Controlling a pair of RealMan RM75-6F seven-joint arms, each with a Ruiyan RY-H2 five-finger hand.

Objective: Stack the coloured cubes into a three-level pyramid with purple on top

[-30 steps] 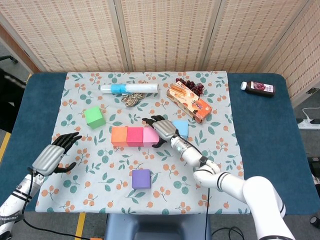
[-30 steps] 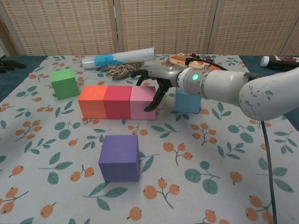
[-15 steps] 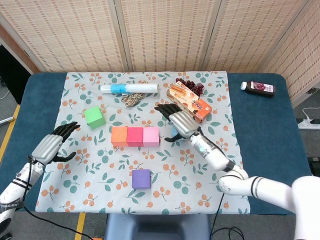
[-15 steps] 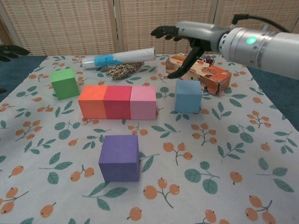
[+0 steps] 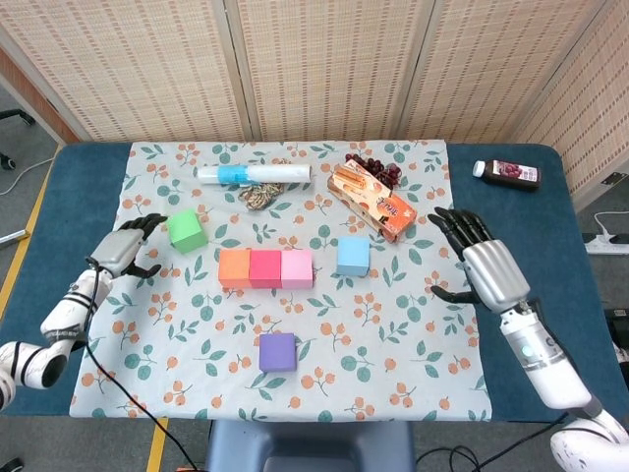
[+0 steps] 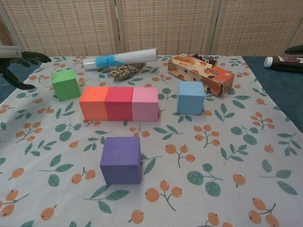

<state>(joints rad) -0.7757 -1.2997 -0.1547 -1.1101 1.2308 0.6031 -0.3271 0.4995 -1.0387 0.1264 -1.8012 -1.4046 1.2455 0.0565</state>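
1. The green cube (image 5: 186,230) sits left of the orange-red-pink row (image 5: 265,267); it looks light, rigid, matte.
2. Best gripped across opposite flat faces.
3. Left hand (image 5: 123,252), beside it, is spread, empty; right hand (image 5: 486,265) likewise.

Left hand (image 5: 125,252) is seen at the left edge of the frame, fingers spread and nothing held, forearm trailing down to the lower left corner. Right hand (image 5: 484,264) is moving over at the right side, fingers fanned out, nothing held, arm running to the lower right.
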